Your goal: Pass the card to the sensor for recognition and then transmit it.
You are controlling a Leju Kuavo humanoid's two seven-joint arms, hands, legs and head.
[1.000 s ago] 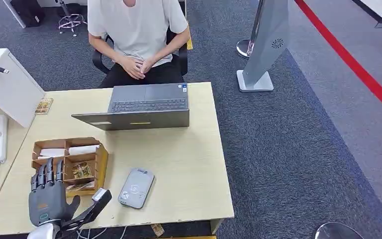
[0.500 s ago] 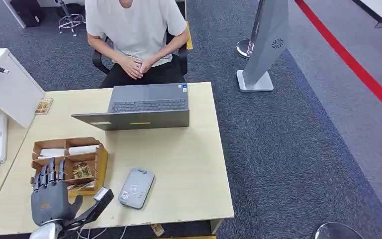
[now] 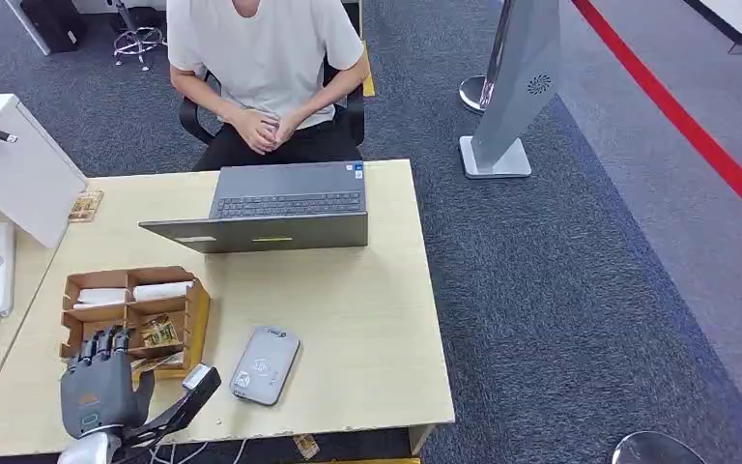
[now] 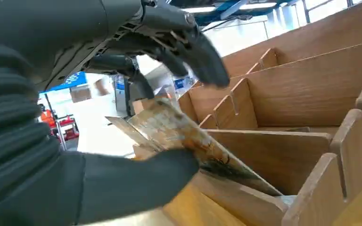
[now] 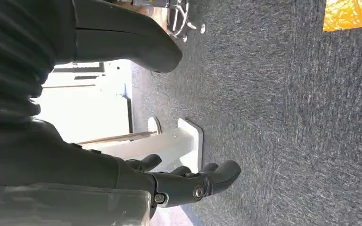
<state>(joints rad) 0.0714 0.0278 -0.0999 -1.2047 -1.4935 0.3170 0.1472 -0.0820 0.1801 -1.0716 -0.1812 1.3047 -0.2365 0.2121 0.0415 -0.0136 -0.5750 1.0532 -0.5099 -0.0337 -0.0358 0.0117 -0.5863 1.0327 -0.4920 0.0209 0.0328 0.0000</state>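
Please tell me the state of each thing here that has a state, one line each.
Left hand: at the wooden box, thumb under a card, fingers above it.
Card: tilted, still in its compartment.
Right hand: holds nothing, fingers apart, over carpet.
Laptop: open.
Sensor: flat on the table, nothing on it.

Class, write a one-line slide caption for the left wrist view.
Left hand reaching for a card in the wooden organizer.

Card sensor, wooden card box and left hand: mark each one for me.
Card sensor [image 3: 265,364], head view, middle of its grey top face.
Wooden card box [image 3: 199,307], head view, its right outer wall.
Left hand [image 3: 94,391], head view, back of the hand.
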